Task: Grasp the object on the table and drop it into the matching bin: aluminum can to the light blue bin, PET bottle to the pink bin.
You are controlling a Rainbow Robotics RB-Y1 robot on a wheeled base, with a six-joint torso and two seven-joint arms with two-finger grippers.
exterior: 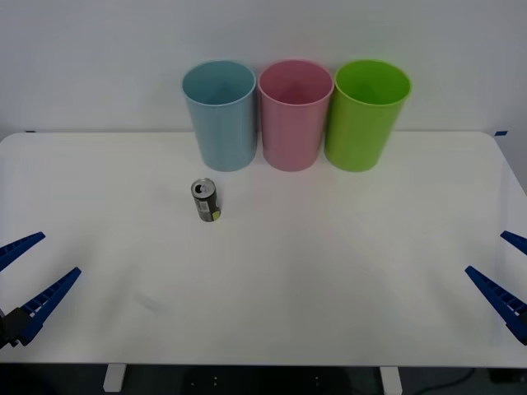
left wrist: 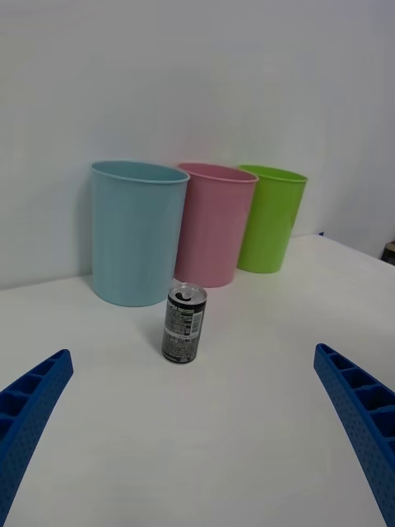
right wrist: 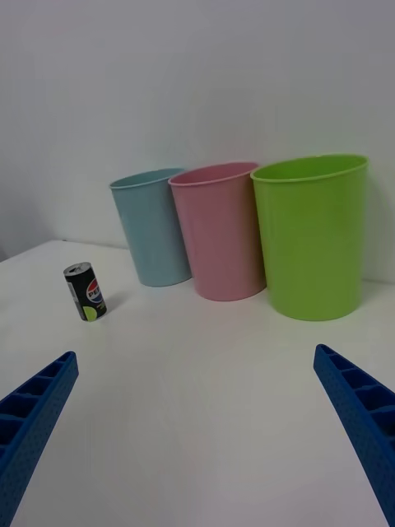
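Your can stands alone, and your left arm is the near one.

The small dark drink can with the silver top stands upright on the wide white counter, just in front of the tall pale blue plastic bin where it belongs. The tall pink bin is next along. Your left gripper waits high at the near left edge, jaws wide open, holding nothing. Your right gripper is well apart, also open and empty.
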